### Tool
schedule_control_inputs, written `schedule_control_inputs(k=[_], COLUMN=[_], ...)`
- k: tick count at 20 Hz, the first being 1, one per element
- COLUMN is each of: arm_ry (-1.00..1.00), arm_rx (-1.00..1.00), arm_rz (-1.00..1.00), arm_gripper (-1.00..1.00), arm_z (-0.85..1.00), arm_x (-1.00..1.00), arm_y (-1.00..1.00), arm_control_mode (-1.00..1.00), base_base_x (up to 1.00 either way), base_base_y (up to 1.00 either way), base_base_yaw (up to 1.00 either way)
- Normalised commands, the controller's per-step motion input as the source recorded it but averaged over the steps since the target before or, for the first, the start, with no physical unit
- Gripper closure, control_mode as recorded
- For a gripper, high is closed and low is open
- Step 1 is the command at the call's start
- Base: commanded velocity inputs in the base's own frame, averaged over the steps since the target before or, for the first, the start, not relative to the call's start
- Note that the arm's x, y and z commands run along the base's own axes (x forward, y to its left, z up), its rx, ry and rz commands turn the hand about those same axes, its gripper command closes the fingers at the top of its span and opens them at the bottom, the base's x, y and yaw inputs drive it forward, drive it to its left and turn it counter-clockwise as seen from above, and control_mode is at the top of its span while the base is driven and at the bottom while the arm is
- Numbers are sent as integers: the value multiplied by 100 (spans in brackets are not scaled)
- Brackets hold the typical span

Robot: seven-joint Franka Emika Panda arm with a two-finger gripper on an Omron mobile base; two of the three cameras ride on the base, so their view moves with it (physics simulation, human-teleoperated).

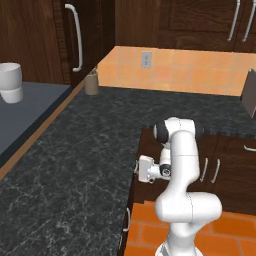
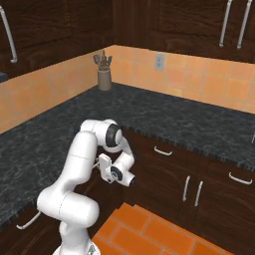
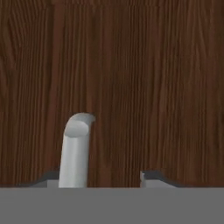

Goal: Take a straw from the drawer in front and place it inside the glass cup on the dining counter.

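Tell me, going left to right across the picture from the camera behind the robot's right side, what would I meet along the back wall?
Long silver cabinet handle → utensil holder on the black speckled counter → wall outlet → pair of silver cabinet handles.

Dark wood-grain drawer (image 3: 131,78); matt silver handle (image 3: 75,148)

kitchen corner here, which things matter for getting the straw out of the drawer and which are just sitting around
Belongs to the job:
- drawer front, dark wood, close ahead of the hand
- drawer handle, silver, between the fingers
- white container

Just lying about:
- utensil holder on the black counter
- wall outlet
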Motion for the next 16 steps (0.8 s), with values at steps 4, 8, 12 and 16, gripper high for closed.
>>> schedule_control_inputs(k=[4, 8, 12, 16], arm_ry=[-11, -5, -1, 0], arm_rx=[-10, -8, -6, -4], arm_rz=[0, 0, 0, 0], arm_gripper=[100, 100, 100, 100], arm_z=[0, 0, 0, 0], arm_x=[-47, -52, -51, -52], arm_y=[-51, -89, -100, -100], arm_control_mode=[-100, -100, -100, -100], base_base_x=[0, 0, 0, 0], base_base_y=[0, 0, 0, 0], base_base_yaw=[0, 0, 0, 0])
